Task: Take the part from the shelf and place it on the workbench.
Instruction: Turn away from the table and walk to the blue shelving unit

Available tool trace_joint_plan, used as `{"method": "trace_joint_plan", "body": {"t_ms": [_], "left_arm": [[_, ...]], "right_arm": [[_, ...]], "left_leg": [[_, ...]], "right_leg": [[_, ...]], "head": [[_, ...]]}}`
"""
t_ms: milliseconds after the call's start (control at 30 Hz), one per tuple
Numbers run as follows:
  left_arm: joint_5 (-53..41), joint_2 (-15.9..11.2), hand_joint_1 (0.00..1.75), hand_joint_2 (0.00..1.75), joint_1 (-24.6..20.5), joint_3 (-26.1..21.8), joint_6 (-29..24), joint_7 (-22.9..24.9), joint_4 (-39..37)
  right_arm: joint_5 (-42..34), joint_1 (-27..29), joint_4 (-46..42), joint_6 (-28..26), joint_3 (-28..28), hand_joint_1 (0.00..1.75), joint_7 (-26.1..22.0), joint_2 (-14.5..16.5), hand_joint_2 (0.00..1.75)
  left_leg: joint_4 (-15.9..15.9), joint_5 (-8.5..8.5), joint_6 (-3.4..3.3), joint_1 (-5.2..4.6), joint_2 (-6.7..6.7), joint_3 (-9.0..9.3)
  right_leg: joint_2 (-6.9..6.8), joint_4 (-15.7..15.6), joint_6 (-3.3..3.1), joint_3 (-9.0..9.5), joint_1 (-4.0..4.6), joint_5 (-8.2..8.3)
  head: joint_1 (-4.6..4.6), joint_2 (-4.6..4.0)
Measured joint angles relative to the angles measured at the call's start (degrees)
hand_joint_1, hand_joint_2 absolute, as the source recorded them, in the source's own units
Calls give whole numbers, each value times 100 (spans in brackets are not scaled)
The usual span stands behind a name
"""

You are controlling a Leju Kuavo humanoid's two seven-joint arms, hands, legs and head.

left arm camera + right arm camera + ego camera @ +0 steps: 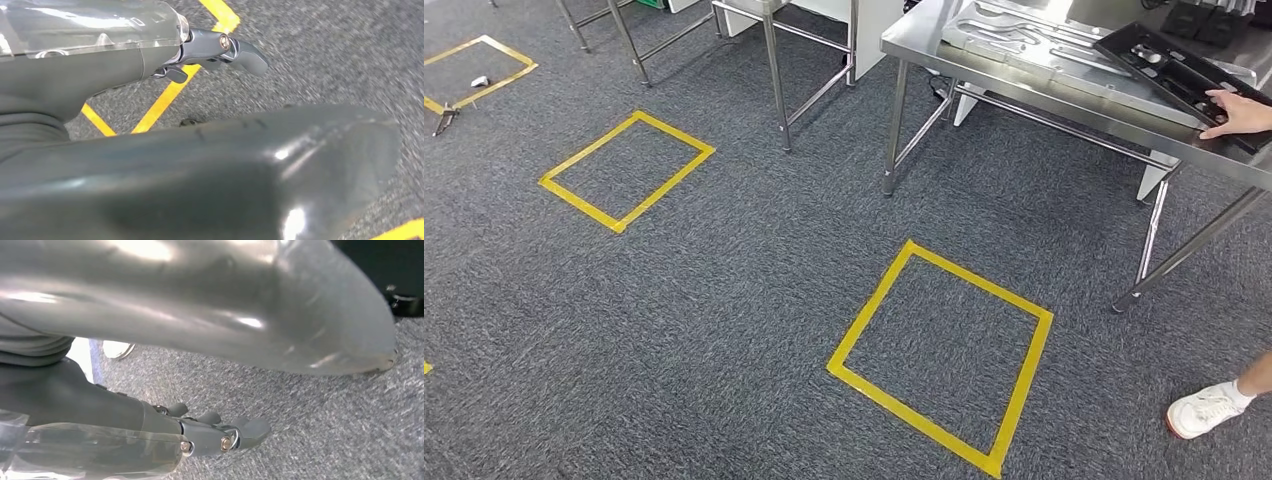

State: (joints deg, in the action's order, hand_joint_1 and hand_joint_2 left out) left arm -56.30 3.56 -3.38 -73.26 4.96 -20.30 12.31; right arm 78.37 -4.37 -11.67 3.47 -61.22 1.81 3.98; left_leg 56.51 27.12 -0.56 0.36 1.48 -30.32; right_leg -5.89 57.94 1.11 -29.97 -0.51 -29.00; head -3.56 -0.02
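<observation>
Left hand [220, 50] with fingers stretched out, holding nothing, above grey carpet floor [325, 55] crossed by yellow tape lines [165, 97].

carpet [724, 300] rough grey | workbench [1064, 100] shiny metal | part [1174, 70] matt blk

Grey carpet [724, 300], yellow tape squares [941, 355], steel tables [1064, 100].

Workshop or robot test lab. Grey carpet floor [724, 300] marked with yellow tape squares [941, 357] (one at 5 o'clock, another at 10 o'clock). Stainless steel workbench [1064, 95] at 1 o'clock carries machined metal plate [1024, 45] and black tray [1174, 70]. Steel-legged frames [774, 70] at 12 o'clock.
</observation>
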Motion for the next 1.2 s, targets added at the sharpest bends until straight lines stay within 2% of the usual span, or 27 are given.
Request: {"method": "trace_joint_plan", "body": {"t_ms": [33,100,133,167,200,233,267,333,400,467,500,533,600,633,667,700,733,767,833,900,967,1000,1067,1100,1133,1167,1200], "left_arm": [[19,15,0,0,-4,-8,-11,3,-2],[66,41,0,0,-28,-34,-25,5,-5],[100,49,0,0,-37,-58,-25,-7,-5],[129,56,0,0,-40,-84,-19,-31,-5],[140,60,0,0,-39,-106,1,-66,-5],[117,61,0,0,-38,-118,38,-104,-5],[55,62,0,0,-45,-114,92,-131,-5],[-105,69,0,0,-82,-79,206,-130,-11],[-192,73,0,0,-127,-43,261,-77,-17],[-208,57,0,0,-140,-27,267,-34,-18],[-210,49,0,0,-139,-18,266,-25,-20],[-211,41,0,0,-144,-5,266,-20,-21],[-213,34,0,0,-173,21,264,-13,-25],[-213,32,0,0,-188,29,263,-11,-25],[-213,29,0,0,-193,35,262,-11,-25],[-213,27,0,0,-189,40,261,-11,-25],[-212,22,0,0,-183,44,256,-10,-25],[-210,18,0,0,-178,47,247,-8,-25],[-195,17,0,0,-187,48,226,2,-25],[-167,22,0,0,-197,48,217,9,-27],[-152,19,0,0,-185,48,222,-4,-29],[-153,17,0,0,-177,48,230,-21,-29],[-158,14,0,0,-180,48,254,-65,-29],[-162,14,0,0,-188,49,264,-86,-29],[-168,14,0,0,-195,50,272,-106,-29],[-173,14,0,0,-197,51,276,-120,-29],[-177,14,0,0,-193,52,278,-130,-29]], "right_arm": [[10,2,0,-1,14,0,-20,-12,0],[46,21,0,-5,46,0,-98,-28,0],[68,28,0,-8,69,0,-150,-29,0],[89,30,0,-7,93,0,-199,-29,0],[93,25,0,-5,116,0,-242,-29,0],[68,16,0,-1,132,0,-272,-29,0],[11,6,0,3,134,0,-288,-30,0],[-147,-15,1,6,106,0,-285,-39,0],[-245,-42,2,8,72,0,-266,-44,0],[-275,-78,3,10,51,0,-250,-32,0],[-281,-86,3,11,43,0,-239,-27,0],[-284,-83,4,10,35,0,-227,-21,0],[-288,-62,4,9,19,0,-205,-19,0],[-289,-53,4,9,9,0,-201,-18,0],[-290,-47,5,10,-2,0,-200,-18,0],[-290,-45,5,11,-12,0,-199,-16,0],[-290,-45,7,13,-18,0,-197,-13,0],[-290,-47,8,15,-21,0,-187,-9,0],[-284,-54,8,19,-23,0,-156,-11,0],[-272,-71,5,22,-24,0,-121,-23,0],[-266,-100,4,24,-25,0,-101,-28,0],[-266,-112,4,25,-25,0,-97,-29,0],[-266,-107,5,25,-25,0,-100,-30,0],[-266,-98,5,26,-25,0,-103,-31,0],[-266,-87,6,28,-25,0,-106,-31,0],[-266,-77,7,33,-25,0,-107,-32,0],[-266,-69,7,39,-25,0,-108,-33,0]], "left_leg": [[-19,-28,-36,12,-54,1],[-25,-63,-81,19,-179,-23],[-19,-73,-92,14,-250,-40],[-12,-78,-96,7,-330,-51],[-2,-80,-96,2,-413,-55],[6,-82,-93,-4,-496,-54],[11,-85,-88,-10,-581,-51],[22,-95,-56,-17,-736,-61],[23,-111,12,4,-865,-96],[12,-127,87,28,-959,-123],[62,-87,112,21,-885,-152],[213,19,134,16,-740,-228],[845,398,179,22,-366,-533],[1233,583,212,42,-269,-720],[1521,682,245,61,-224,-852],[1619,674,277,81,-201,-886],[1474,556,307,103,-171,-794],[1120,370,336,126,-107,-589],[321,68,346,151,153,-148],[30,-8,267,142,272,-5],[46,-24,155,124,143,-30],[39,-40,110,123,83,-34],[20,-87,30,125,-46,-49],[20,-104,3,112,-113,-75],[21,-119,-20,93,-187,-98],[23,-130,-36,69,-268,-115],[24,-138,-48,43,-353,-124]], "right_leg": [[171,186,30,-77,-14,-139],[499,908,57,-413,-25,-549],[552,1308,58,-605,-25,-715],[569,1570,53,-736,-23,-774],[579,1612,40,-764,-22,-709],[599,1416,16,-680,-21,-537],[670,1026,-21,-501,-18,-301],[939,238,-107,-150,-10,27],[1052,-66,-150,-25,15,93],[914,-125,-176,-1,15,129],[847,-180,-205,22,0,155],[764,-236,-235,42,-18,184],[584,-294,-273,58,-25,212],[490,-292,-275,51,-20,212],[396,-285,-269,43,-21,207],[306,-277,-258,37,-25,199],[221,-267,-239,37,-36,189],[140,-251,-211,43,-51,173],[5,-191,-125,67,-49,119],[-95,-150,-34,101,-24,76],[-171,-164,47,140,-39,69],[-105,-139,87,144,-59,30],[212,223,135,-6,-88,-251],[392,597,137,-179,-87,-470],[493,1028,125,-393,-80,-673],[537,1388,105,-581,-67,-793],[555,1569,74,-691,-48,-796]], "head": [[0,0],[0,0],[0,0],[1,0],[0,0],[0,0],[1,0],[1,0],[1,0],[0,0],[-1,0],[-3,0],[-5,0],[-5,0],[-5,0],[-5,0],[-5,0],[-5,0],[-3,0],[-1,0],[-1,0],[-1,0],[-1,0],[-1,0],[-1,0],[-1,0],[-1,0]]}}
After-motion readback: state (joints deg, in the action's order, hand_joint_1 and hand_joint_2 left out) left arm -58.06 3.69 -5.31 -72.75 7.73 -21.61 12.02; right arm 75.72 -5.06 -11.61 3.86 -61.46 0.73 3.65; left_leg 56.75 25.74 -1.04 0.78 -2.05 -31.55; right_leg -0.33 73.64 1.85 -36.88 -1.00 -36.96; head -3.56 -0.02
